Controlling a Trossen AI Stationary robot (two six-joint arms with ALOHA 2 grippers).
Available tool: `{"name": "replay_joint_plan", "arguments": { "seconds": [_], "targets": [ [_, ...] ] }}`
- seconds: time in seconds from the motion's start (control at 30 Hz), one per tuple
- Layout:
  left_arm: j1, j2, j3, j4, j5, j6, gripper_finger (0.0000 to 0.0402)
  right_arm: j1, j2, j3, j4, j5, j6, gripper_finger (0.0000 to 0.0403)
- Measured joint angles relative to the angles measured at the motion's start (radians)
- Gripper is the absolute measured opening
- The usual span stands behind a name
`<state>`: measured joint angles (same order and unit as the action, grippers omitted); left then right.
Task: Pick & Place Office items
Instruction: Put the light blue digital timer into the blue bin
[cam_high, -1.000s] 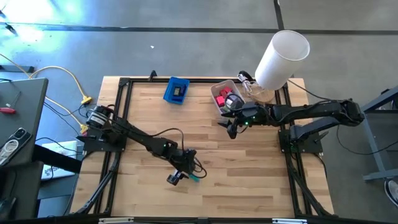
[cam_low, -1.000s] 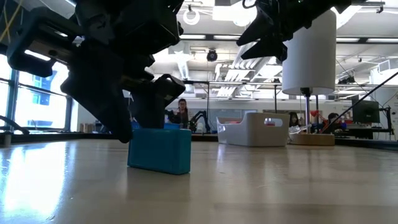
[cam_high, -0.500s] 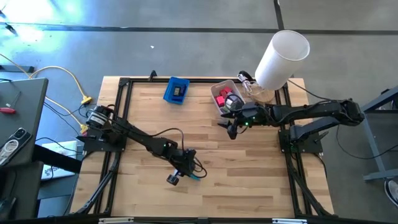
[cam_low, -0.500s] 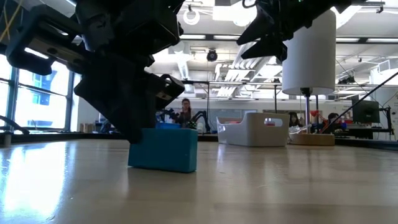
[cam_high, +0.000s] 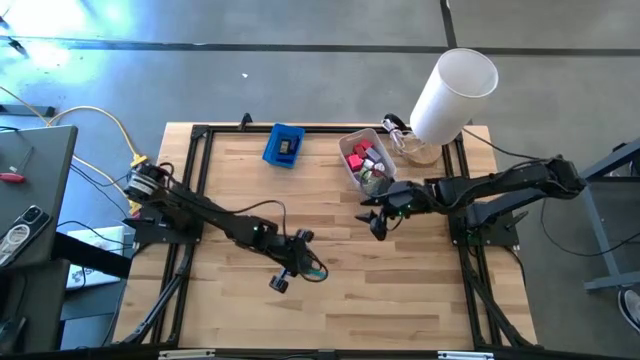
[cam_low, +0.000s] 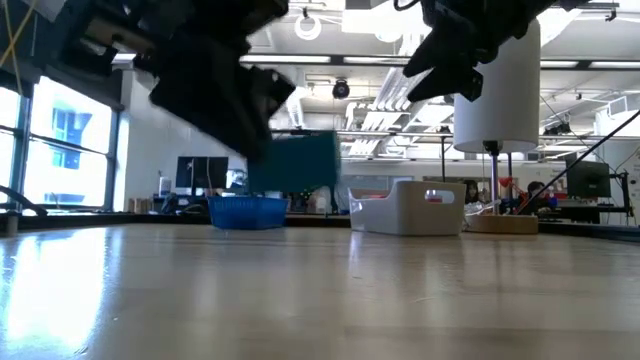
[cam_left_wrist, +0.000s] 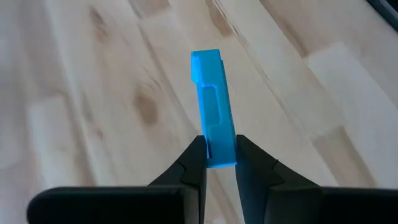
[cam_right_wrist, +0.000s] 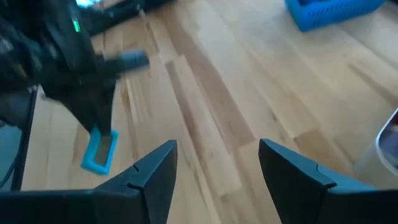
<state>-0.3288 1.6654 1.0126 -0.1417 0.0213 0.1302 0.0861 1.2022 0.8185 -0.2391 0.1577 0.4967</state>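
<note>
1. You are not getting any readable writing, brand or label on the pieces or the containers in these views.
2. The teal block (cam_left_wrist: 213, 112) is looking like a slim, flat bright-blue piece with a shallow rectangular recess along one face and a small step at its far end.
3. Your left hand (cam_left_wrist: 220, 163) is clamping the teal block by its near end, fingers narrow on either side, carrying it clear above the desk (cam_high: 400, 290), well away from the blue tray (cam_high: 284, 145) on the operator side.
4. Compared with a moment ago, the block is no longer sitting on the desk surface in the low view; it is now hanging in the air (cam_low: 295, 162) in front of the tray.
5. Your right hand (cam_high: 379, 224) is holding its fingers wide apart with nothing between them, and it has moved off the white bin (cam_high: 366, 165) to hover just beside it.
6. The remaining red, pink and other pieces (cam_high: 360, 158) are lying inside that bin, right of the blue tray.
</note>
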Motion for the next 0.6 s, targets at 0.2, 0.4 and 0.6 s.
{"name": "replay_joint_plan", "arguments": {
  "seconds": [0.2, 0.4, 0.6],
  "targets": [
    [0.053, -0.109, 0.0, -0.019, -0.096, -0.056, 0.0045, 0.08, 0.0, 0.0, -0.042, 0.058, 0.032, 0.0215],
    [0.147, -0.211, 0.0, -0.08, -0.255, -0.131, 0.005, 0.148, 0.0, 0.0, -0.042, 0.093, 0.034, 0.0215],
    [0.284, -0.251, 0.0, -0.138, -0.539, -0.138, 0.0053, 0.199, 0.0, 0.0, -0.041, 0.173, 0.035, 0.0215]
  ]
}}
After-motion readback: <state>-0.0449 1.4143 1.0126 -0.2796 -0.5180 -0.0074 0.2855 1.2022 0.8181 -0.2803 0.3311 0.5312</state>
